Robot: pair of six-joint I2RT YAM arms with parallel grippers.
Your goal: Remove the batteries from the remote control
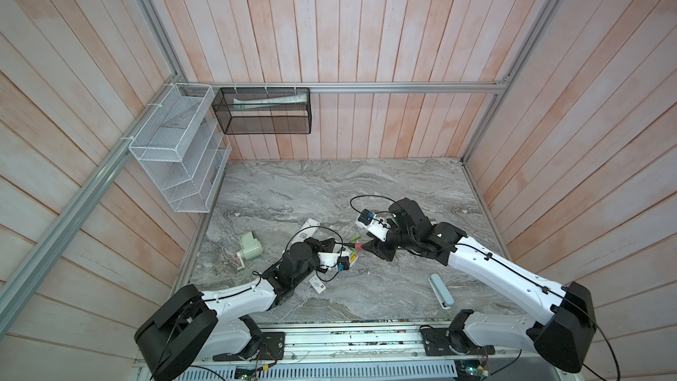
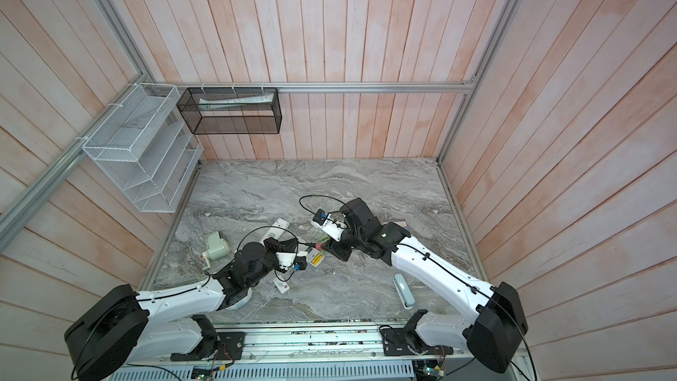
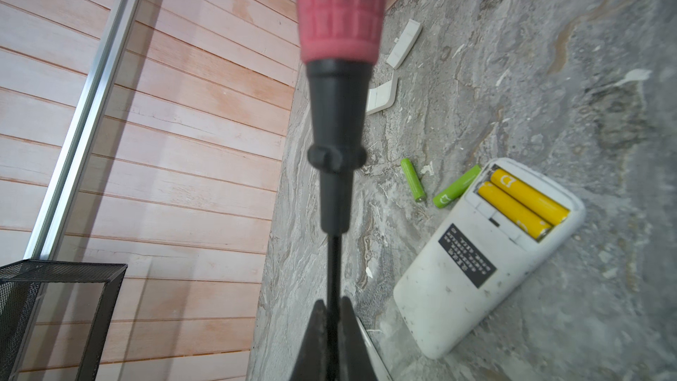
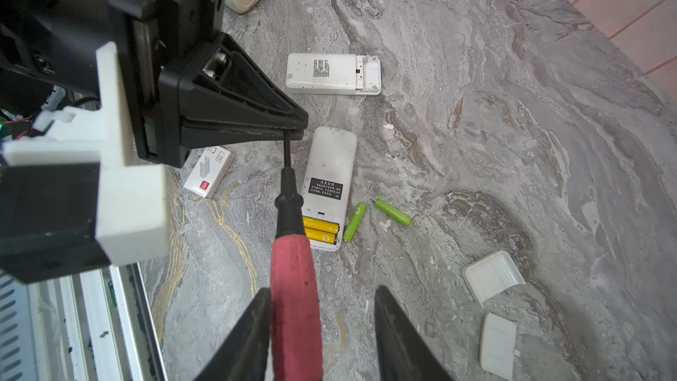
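Left claw (image 4: 297, 130): pressed together on the thin metal shaft of the screwdriver (image 4: 295, 287), holding it off the worktop (image 4: 476, 104).

Right claw (image 4: 322, 291): spread, straddling the screwdriver's red handle. 1 finger touches the handle; the other stands apart from it.

Remote (image 4: 331, 163): lies back-up on the worktop below the screwdriver, battery compartment open.

- 2 yellow batteries (image 4: 320, 230) sit side by side in that compartment.
- 2 green batteries lie loose on the worktop: 1 (image 4: 354, 222) just beside the remote's open end, 1 (image 4: 392, 211) near it.

Another remote (image 4: 322, 74) lies farther off, compartment open. 2 white covers (image 4: 492, 276) lie well apart from both remotes.
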